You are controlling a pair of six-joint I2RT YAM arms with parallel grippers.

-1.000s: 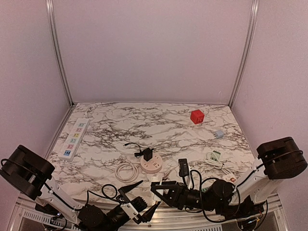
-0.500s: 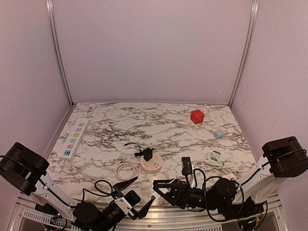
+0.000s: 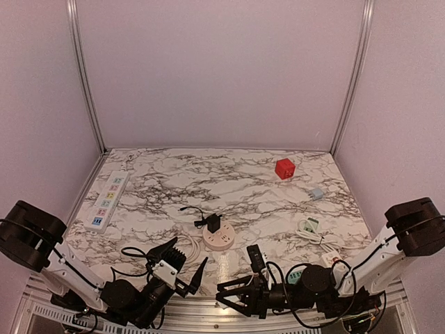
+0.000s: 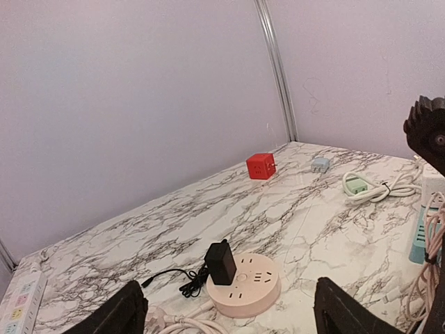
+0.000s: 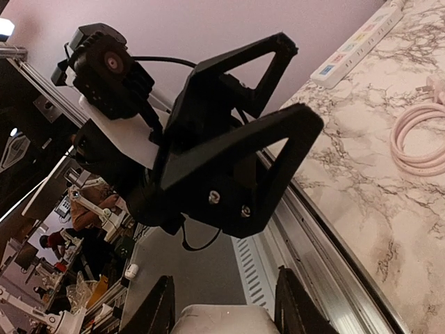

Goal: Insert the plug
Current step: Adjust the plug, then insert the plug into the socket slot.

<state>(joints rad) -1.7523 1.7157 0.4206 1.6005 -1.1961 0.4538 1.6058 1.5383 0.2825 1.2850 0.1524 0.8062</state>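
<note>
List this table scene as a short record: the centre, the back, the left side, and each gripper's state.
centre: socket with black plug standing in it
beside it: white cable coiled to its left
back right: red cube
left edge: power strip
left gripper: open, empty, facing the socket
right gripper: at the table's near edge, closed on a white item; what it is cannot be told
</note>
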